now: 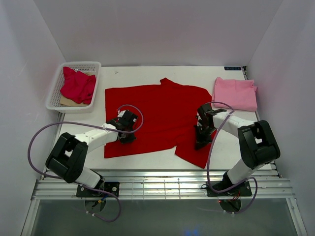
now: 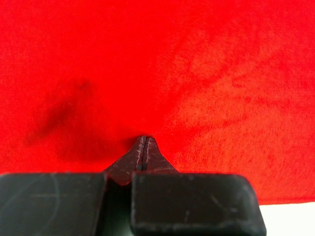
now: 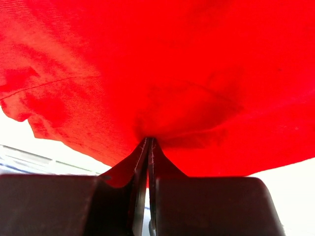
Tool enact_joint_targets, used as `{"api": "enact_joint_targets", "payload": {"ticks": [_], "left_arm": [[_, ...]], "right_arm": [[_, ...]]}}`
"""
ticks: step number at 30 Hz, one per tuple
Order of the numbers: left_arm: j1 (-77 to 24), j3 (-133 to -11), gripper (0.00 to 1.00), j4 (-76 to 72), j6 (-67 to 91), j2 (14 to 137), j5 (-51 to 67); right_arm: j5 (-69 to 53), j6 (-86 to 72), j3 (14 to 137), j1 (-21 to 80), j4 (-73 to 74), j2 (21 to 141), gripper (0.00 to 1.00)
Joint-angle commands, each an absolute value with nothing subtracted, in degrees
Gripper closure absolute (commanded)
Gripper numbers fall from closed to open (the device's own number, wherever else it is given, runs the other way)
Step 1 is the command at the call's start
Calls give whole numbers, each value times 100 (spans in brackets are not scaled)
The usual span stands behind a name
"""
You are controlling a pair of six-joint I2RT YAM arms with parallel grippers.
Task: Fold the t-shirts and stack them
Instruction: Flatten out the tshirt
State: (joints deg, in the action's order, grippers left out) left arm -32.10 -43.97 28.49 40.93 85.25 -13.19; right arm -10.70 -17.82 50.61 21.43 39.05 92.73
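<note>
We had both grippers closed on the bright red t-shirt (image 1: 157, 110), which lay spread between them. The left gripper (image 2: 143, 147) had its jaws pressed together, and the cloth puckered into the tips. The right gripper (image 3: 148, 146) was clamped on a fold that rose and draped away ahead of it.

We judged both pinches thin, so a quick pull could slip the cloth free. One tip might also hold only the top layer, and the fold would then skew. If the arms moved unevenly, the shirt would bunch instead of creasing cleanly.

Behind the right gripper, a loose corner lay close to the near edge of the table (image 1: 142, 73). Ahead of it and outboard sat the folded pink t-shirt (image 1: 235, 93). Ahead of the left gripper and outboard stood the basket (image 1: 53, 96), holding the crimson t-shirt (image 1: 78, 84). Bare table lay straight ahead, past the shirt's far side.
</note>
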Motion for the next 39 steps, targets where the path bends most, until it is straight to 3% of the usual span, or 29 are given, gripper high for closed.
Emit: {"api": "enact_joint_targets", "payload": {"ticks": [1,7,12,18,21,26,29,32,39], "left_arm": [[-3225,-3894,100,4060,4420,8333,-1292],[-3278,-4462,100,4359,4386,8069,-1371],[-3278,-5482,100,4096,3877,8322,-1608],[-3287,-7623,100,3982,3595,9982,-1214],[-3305,-8687,100,3824,3437,10773,-932],[-3313,-10316,100,3876,3305,12021,-677],[-3322,-10924,100,3824,3331,12304,-615],[-3322,-11030,100,3552,3322,12454,-501],[-3454,-10837,94,2971,3296,12594,-229]], "right_arm": [[-773,-1995,4571,2338,4516,9055,92],[-765,-2057,4745,2505,5149,8316,92],[-169,-1961,6334,2496,5528,8358,91],[386,-1547,8944,2321,5248,9938,71],[457,-1258,10516,2189,5229,11385,68],[108,-941,12784,1891,4896,12830,66],[-569,-1133,12868,1662,4133,13253,50],[-1132,-1344,12587,1512,3405,13412,42],[-1389,-1231,12463,1468,2673,13798,42]]}}
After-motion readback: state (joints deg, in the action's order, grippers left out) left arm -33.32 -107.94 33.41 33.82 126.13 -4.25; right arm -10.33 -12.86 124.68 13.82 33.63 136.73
